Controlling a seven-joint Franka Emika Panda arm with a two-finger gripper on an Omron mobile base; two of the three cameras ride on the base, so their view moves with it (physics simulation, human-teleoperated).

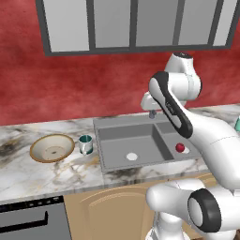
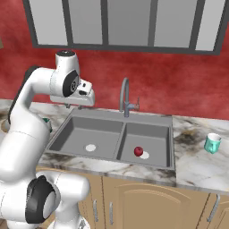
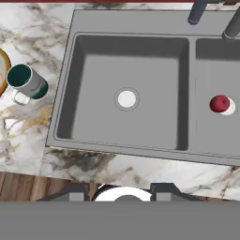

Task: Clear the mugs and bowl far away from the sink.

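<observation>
A dark teal mug (image 1: 86, 144) stands on the marble counter (image 1: 28, 173) between a tan, speckled bowl (image 1: 52, 148) and the grey two-basin sink (image 1: 136, 143). A mint mug (image 2: 212, 143) sits right of the sink. A red apple (image 2: 138, 151) lies in the right basin. The gripper (image 3: 120, 193) hovers above; its grip cannot be told.

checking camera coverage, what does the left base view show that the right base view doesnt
Left base view: the wide tan-brown bowl with a cream speckled inside, with the dark teal mug beside it, both on the counter left of the sink, plus a dark appliance front below.

Right base view: the lighter mint-green mug right of the sink, and the curved grey metal tap in full.

Both: the grey two-basin sink and the small red round object in its right basin.
</observation>
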